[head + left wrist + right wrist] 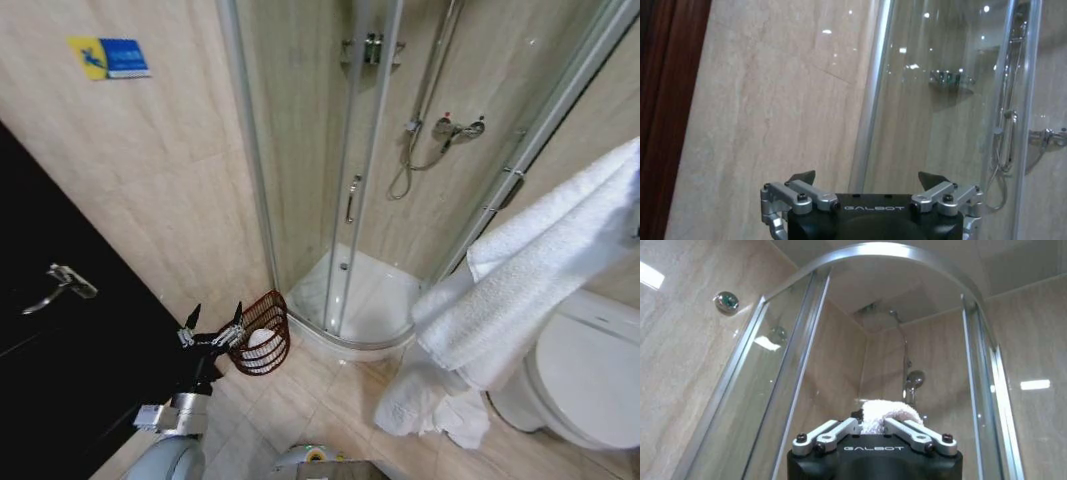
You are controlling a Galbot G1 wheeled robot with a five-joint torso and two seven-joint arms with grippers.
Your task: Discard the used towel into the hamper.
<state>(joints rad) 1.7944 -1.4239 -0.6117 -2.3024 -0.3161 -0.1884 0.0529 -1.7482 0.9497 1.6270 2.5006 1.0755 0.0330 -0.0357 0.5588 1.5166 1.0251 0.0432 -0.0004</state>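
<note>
Standing on the tiled floor [330, 400] beside the curved base of the shower cabin [350, 300], the hamper [262, 335] is seen in the head view as a dark reddish-brown wire basket, upright so that its open mouth faces up and something pale is visible inside it. The left gripper [212, 325] is held just beside the hamper's rim, low near the dark door [60, 330], and its fingers are spread wide with nothing between them; in the left wrist view the same gripper [867, 179] is shown with both fingertips well apart against the beige wall and the glass panel [947, 100]. The white towel [540, 280] is draped across the right side of the head view, hanging from high up down toward the floor, in front of the toilet [585, 375]. In the right wrist view the right gripper [873, 421] is closed on a fold of the towel [888, 412], which bulges up between its fingers, with the shower head [913, 379] seen beyond
</note>
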